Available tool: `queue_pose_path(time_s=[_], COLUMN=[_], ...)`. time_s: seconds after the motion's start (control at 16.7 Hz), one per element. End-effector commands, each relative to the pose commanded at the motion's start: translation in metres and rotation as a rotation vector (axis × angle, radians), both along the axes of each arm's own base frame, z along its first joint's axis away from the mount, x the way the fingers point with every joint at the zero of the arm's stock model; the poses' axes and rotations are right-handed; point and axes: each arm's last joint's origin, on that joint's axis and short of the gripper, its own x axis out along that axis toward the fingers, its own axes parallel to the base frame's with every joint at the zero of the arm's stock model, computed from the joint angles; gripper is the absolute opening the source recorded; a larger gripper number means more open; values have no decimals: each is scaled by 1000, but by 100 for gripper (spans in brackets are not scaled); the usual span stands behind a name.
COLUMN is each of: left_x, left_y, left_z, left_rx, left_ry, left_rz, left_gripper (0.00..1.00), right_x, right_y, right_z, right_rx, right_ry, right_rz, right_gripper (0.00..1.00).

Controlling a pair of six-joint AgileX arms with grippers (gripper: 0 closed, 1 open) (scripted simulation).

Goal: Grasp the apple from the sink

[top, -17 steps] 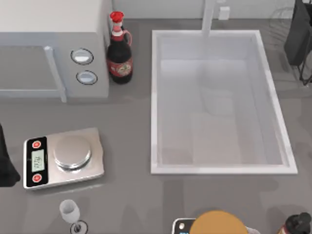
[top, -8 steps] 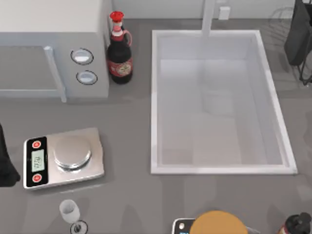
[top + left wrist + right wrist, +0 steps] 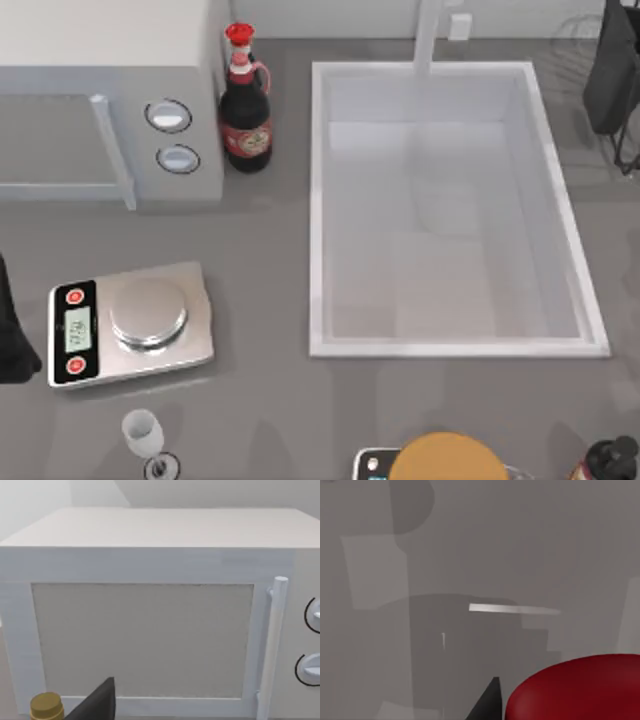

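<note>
The apple (image 3: 575, 687) is glossy red and sits very close to the right wrist camera, above bare grey table. My right gripper (image 3: 540, 715) is shut on it, and one dark fingertip (image 3: 489, 700) shows beside the fruit. In the top view the dark shape at the far right edge, outside the sink (image 3: 460, 348), is a still object, not my right arm. The sink is a white basin whose pale grey bottom lies bare, with a white faucet post (image 3: 428, 35) at its far end. My left arm (image 3: 10, 335) stays parked at the left edge, facing the microwave (image 3: 150, 630).
A white microwave (image 3: 100, 90) stands at the back left, with a dark red-capped bottle (image 3: 245, 110) beside it. A silver scale (image 3: 130, 325) and a small glass (image 3: 143, 432) sit at the front left. A tan round object (image 3: 445, 458) lies at the front edge.
</note>
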Motion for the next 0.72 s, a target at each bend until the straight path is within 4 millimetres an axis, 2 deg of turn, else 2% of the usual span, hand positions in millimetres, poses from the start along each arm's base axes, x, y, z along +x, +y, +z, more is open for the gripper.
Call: queue_pose_path(time_s=[0.48, 0.72], left_x=[0, 0], left_y=[0, 0], left_z=[0, 0], left_rx=[0, 0], left_ry=[0, 0], left_rz=[0, 0], left_gripper=[100, 100], right_x=[0, 0], right_y=[0, 0], right_z=[0, 0], right_rx=[0, 0], right_ry=[0, 0], right_rz=[0, 0], right_gripper=[98, 100])
